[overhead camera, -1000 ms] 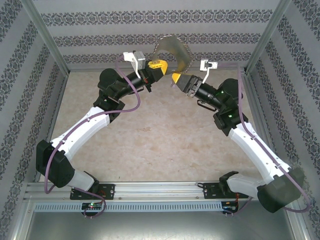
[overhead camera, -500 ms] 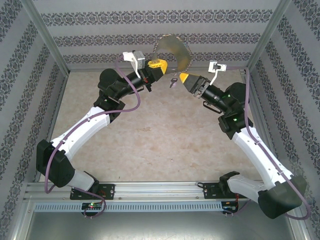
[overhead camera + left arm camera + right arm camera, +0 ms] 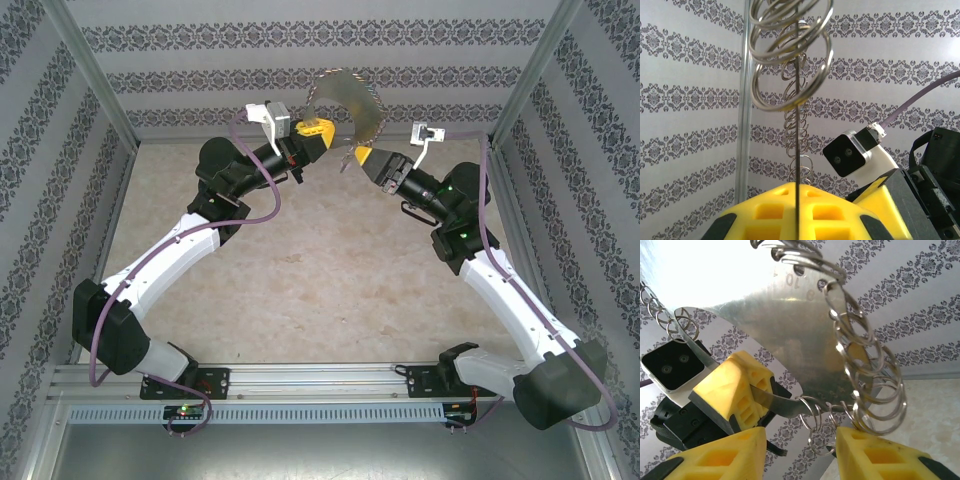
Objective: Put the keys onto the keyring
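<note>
Silvery thin loop-fringed metal keyring (image 3: pixel 780 330), probably stiff, light, slippery; left gripper (image 3: pixel 318 127) clamps its rim, right gripper (image 3: pixel 800 440) gapes halfway, empty.

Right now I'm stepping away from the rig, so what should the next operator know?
Left hand: shut on the keyring, holding it raised.
Right hand: jaws apart, tips at the small loops on the keyring's lower rim; nothing visibly gripped.
Done: keyring lifted and presented.
To do: threading the keys; whether any is on yet is too small to tell.
</note>
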`<state>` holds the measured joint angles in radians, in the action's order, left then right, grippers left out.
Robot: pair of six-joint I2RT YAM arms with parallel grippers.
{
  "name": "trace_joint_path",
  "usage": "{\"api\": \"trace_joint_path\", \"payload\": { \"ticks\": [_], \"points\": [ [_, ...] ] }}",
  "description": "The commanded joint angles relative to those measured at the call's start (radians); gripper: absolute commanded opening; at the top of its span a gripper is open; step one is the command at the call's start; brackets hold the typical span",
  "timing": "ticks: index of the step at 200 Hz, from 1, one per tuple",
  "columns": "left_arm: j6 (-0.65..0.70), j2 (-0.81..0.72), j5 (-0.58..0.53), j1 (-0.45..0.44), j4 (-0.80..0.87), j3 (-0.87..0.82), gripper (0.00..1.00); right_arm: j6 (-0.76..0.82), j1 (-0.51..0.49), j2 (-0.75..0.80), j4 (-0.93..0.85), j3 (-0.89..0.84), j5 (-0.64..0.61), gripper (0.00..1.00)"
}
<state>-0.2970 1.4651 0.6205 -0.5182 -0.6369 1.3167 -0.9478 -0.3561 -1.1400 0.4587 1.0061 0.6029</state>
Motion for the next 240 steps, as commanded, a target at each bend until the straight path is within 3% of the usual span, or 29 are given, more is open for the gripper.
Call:
{"api": "trace_joint_path", "payload": {
  "ticks": [1,60,92,110,127,140,145,175,240],
  "points": [
    [-0.016,0.004,0.001,-0.018,-0.077,-0.004,0.00,0.000,-0.016,-0.007,0.049,0.031,0.007,0.41],
    [-0.024,0.014,0.005,-0.023,-0.078,-0.004,0.00,0.007,-0.026,-0.039,0.047,0.068,0.013,0.33],
    [-0.021,0.017,-0.007,-0.023,-0.074,-0.002,0.00,0.010,-0.041,-0.050,0.045,0.086,0.033,0.14],
    [-0.022,0.019,-0.011,-0.024,-0.074,-0.002,0.00,0.017,-0.050,-0.045,0.052,0.084,0.047,0.12],
    [-0.021,0.022,-0.013,-0.024,-0.073,-0.001,0.00,0.039,-0.053,-0.024,0.027,0.082,0.054,0.14],
    [-0.020,0.019,-0.016,-0.024,-0.073,-0.001,0.00,0.052,-0.032,0.010,-0.009,0.060,0.019,0.38],
    [-0.019,0.020,-0.016,-0.024,-0.073,0.000,0.00,0.047,-0.017,0.020,-0.013,0.046,0.011,0.42],
    [-0.021,0.016,-0.007,-0.024,-0.072,0.007,0.00,-0.006,0.045,0.034,0.015,-0.018,0.020,0.43],
    [-0.027,0.016,-0.003,-0.024,-0.073,0.007,0.00,-0.005,0.033,0.004,0.025,0.009,0.031,0.41]
  ]
}}
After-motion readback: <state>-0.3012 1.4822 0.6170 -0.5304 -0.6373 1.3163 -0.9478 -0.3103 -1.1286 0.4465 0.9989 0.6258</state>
